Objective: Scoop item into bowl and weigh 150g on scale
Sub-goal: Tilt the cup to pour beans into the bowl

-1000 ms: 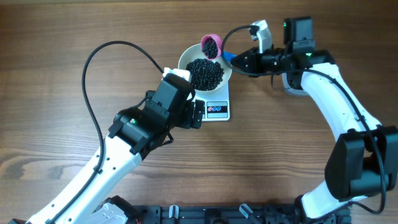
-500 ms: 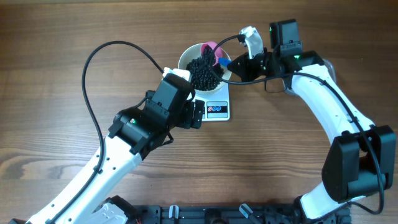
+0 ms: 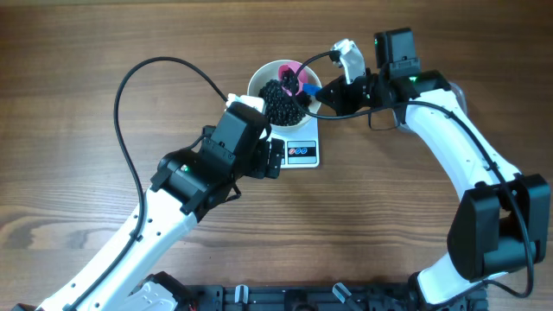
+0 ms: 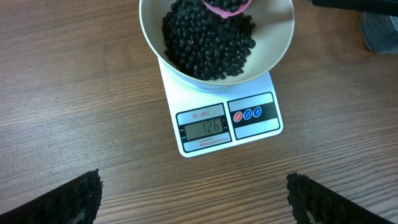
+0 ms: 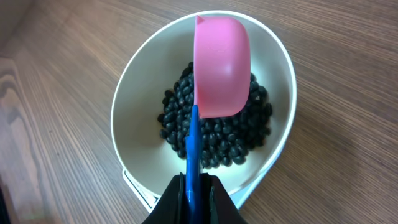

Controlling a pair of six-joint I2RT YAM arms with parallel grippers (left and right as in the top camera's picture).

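Note:
The white bowl (image 3: 256, 79) sits on the scale (image 3: 301, 153) and holds a heap of the item, small black beads (image 3: 281, 99). My right gripper (image 3: 324, 91) is shut on the blue handle (image 5: 193, 143) of a pink scoop (image 5: 221, 68), which is tilted over the beads (image 5: 217, 140) inside the bowl (image 5: 124, 106). My left gripper (image 4: 193, 186) hangs open over bare wood in front of the scale (image 4: 261, 127), holding nothing. The display (image 4: 204, 129) reads 126. The scoop's rim (image 4: 227, 5) shows at the top edge above the beads (image 4: 208, 43).
The left arm's black cable (image 3: 138, 86) loops over the table to the left of the bowl. A grey-blue object (image 4: 376, 31) lies at the right edge, partly under the right arm (image 3: 449, 112). The table is brown wood.
The right gripper has moved the scoop a little further in from the bowl's far rim and turned it slightly. The left arm has not moved.

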